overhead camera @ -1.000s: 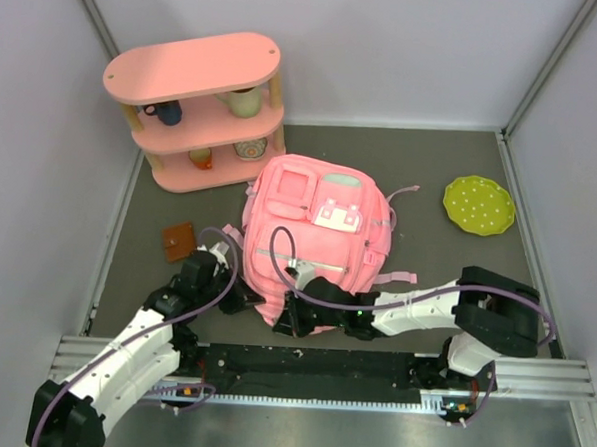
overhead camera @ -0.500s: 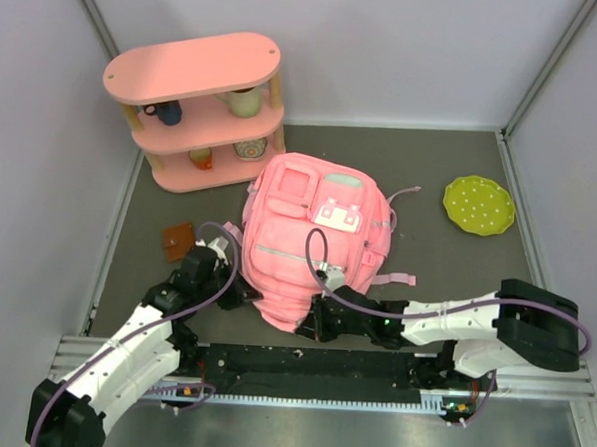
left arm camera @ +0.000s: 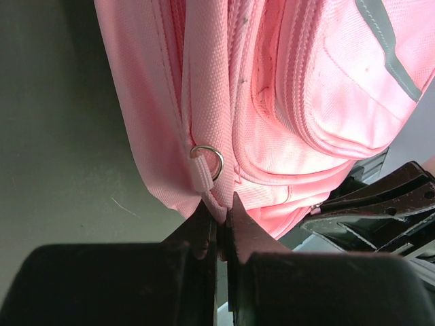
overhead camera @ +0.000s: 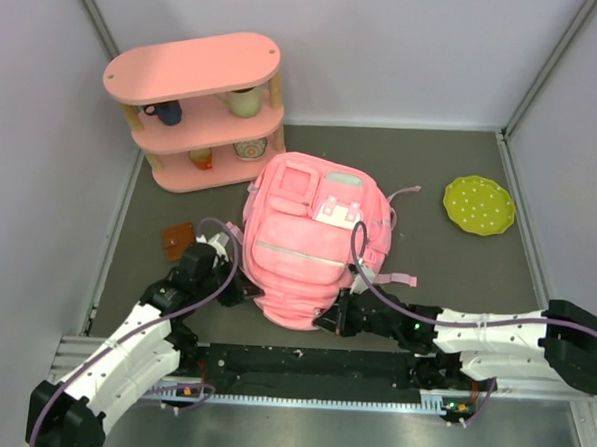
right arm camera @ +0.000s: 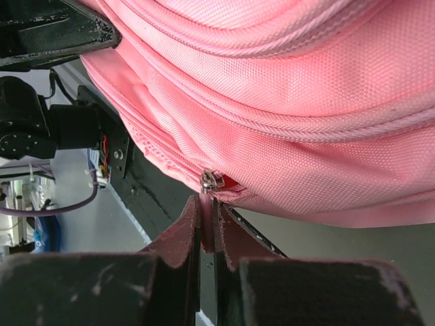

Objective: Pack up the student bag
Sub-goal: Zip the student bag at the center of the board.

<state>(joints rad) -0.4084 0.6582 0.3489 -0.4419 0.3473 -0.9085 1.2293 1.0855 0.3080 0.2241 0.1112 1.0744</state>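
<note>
I've got the right pincer (right arm camera: 207, 204) pinching the zip pull (right arm camera: 209, 181) on the backpack's (overhead camera: 302, 249) near edge. The left pincer (left arm camera: 219, 214) clamps its seam, just left.

pink shelf (overhead camera: 191, 70) holds cups (overhead camera: 245, 101); green plate (overhead camera: 479, 205) and brown square (overhead camera: 178, 240) lie apart.

No word, number or brand can be read in any of the views. The white-and-pink patch (overhead camera: 339, 214) on the bag (overhead camera: 291, 268) is too small to tell whether it carries any writing.
</note>
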